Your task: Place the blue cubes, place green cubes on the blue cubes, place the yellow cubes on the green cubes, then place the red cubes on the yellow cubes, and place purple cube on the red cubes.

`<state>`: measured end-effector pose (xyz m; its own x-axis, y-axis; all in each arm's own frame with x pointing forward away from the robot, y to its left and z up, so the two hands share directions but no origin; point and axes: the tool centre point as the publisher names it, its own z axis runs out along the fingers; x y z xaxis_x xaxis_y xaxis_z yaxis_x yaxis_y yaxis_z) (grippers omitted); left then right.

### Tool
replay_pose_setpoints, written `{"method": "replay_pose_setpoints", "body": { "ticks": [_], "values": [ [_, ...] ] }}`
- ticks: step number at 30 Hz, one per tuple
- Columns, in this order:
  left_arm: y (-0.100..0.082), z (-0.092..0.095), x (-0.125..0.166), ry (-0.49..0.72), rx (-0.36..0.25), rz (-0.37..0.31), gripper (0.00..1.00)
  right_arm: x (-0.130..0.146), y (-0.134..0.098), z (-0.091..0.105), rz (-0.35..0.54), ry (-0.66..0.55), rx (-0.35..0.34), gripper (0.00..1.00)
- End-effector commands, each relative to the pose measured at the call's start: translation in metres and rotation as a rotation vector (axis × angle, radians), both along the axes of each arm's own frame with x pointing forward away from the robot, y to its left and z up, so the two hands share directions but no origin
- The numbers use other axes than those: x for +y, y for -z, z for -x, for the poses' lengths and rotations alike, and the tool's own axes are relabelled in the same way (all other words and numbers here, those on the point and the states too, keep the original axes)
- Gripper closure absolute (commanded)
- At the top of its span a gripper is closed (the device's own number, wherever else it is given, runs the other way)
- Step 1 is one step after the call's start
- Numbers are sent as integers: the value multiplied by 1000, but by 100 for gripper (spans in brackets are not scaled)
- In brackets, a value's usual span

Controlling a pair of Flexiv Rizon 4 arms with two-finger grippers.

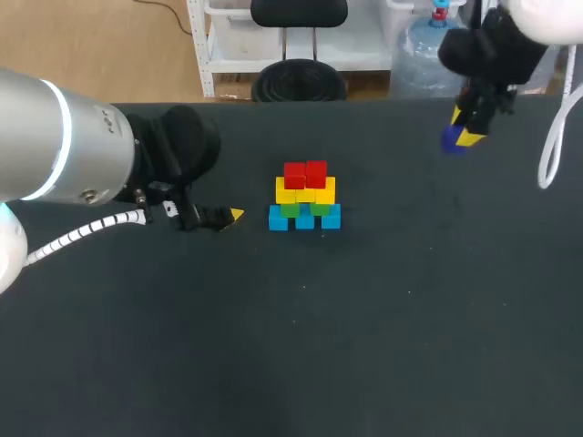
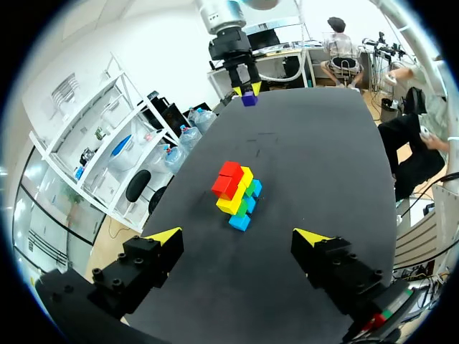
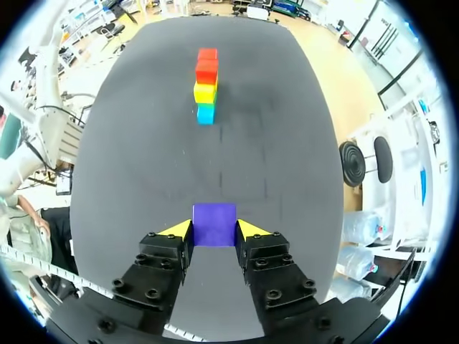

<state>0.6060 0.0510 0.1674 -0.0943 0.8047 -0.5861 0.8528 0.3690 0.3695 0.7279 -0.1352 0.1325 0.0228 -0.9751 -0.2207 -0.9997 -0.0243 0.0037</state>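
Note:
A cube pyramid (image 1: 305,196) stands mid-table: blue cubes (image 1: 304,218) at the base, green cubes (image 1: 303,208) on them, then yellow cubes (image 1: 305,191), with two red cubes (image 1: 305,173) on top. In the wrist views the pyramid (image 2: 236,194) (image 3: 206,84) lies well ahead of each gripper. My right gripper (image 1: 465,134) (image 3: 214,229) hangs above the table's far right, shut on the purple cube (image 1: 453,139) (image 3: 214,224). My left gripper (image 1: 228,217) (image 2: 237,240) stands open and empty, well above the table to the left of the pyramid.
The dark table (image 1: 364,328) holds nothing else. My right arm with the purple cube (image 2: 249,99) shows at the table's far end in the left wrist view.

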Motion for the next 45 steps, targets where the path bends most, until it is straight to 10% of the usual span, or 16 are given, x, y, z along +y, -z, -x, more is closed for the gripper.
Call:
{"method": "replay_pose_setpoints", "body": {
  "ticks": [1,45],
  "values": [
    [1,1,-1,-5,-4,-1,0,16,-4,9,20,21,-91,100],
    [1,1,-1,-5,-4,-1,0,162,-3,19,-82,30,85,100]
  ]
}}
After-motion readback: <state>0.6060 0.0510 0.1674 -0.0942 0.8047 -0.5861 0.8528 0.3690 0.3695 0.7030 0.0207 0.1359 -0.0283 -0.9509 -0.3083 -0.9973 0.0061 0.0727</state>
